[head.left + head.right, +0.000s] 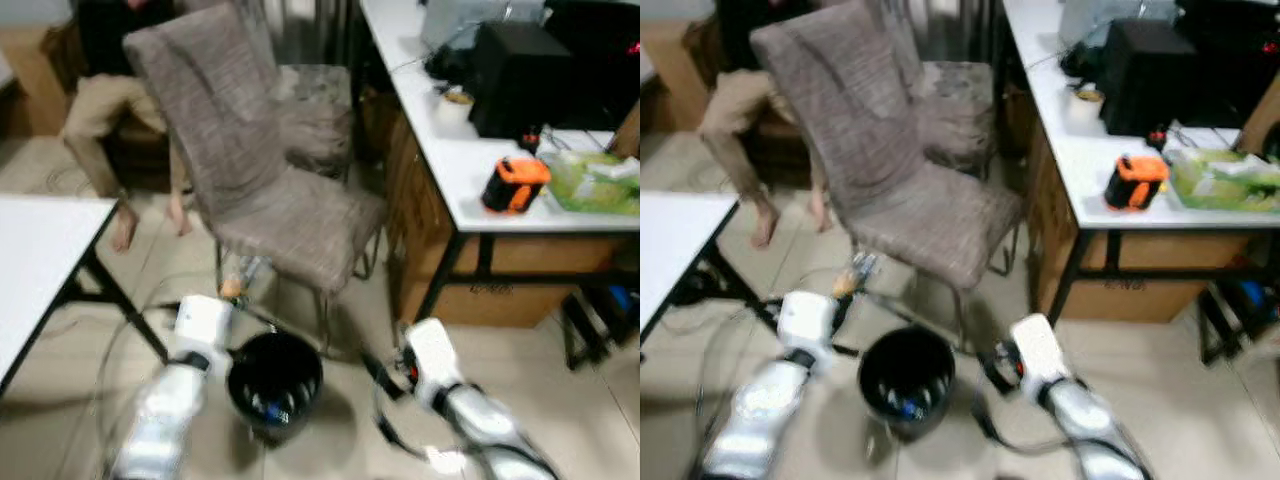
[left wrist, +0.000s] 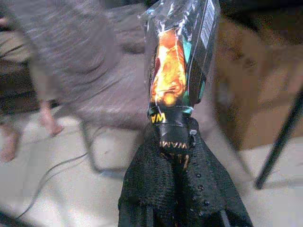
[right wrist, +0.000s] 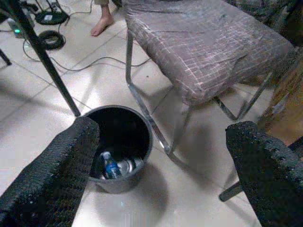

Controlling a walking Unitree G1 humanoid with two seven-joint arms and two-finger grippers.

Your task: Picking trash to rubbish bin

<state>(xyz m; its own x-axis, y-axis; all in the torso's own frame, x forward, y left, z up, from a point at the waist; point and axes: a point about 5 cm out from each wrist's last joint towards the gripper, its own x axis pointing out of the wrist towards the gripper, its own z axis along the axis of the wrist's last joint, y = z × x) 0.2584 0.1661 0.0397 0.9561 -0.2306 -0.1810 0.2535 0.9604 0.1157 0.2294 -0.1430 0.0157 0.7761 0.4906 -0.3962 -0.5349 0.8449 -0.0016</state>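
Note:
A black rubbish bin (image 1: 274,385) stands on the tiled floor in front of a grey chair (image 1: 265,180), with a bottle and other trash inside (image 3: 115,166). My left gripper (image 2: 177,158) is shut on a shiny snack wrapper (image 2: 177,66) printed orange and teal. In the eye views that wrapper (image 1: 238,281) is held just left of and above the bin's rim, near the chair leg. My right gripper (image 1: 380,375) is open with nothing between its fingers (image 3: 52,175), hovering to the right of the bin.
A white desk (image 1: 470,170) on the right carries an orange tool (image 1: 515,185), a cup and a green box. Another white table (image 1: 40,265) is at left. A person sits behind the chair, bare feet (image 1: 125,228) on the floor. Cables trail over the tiles.

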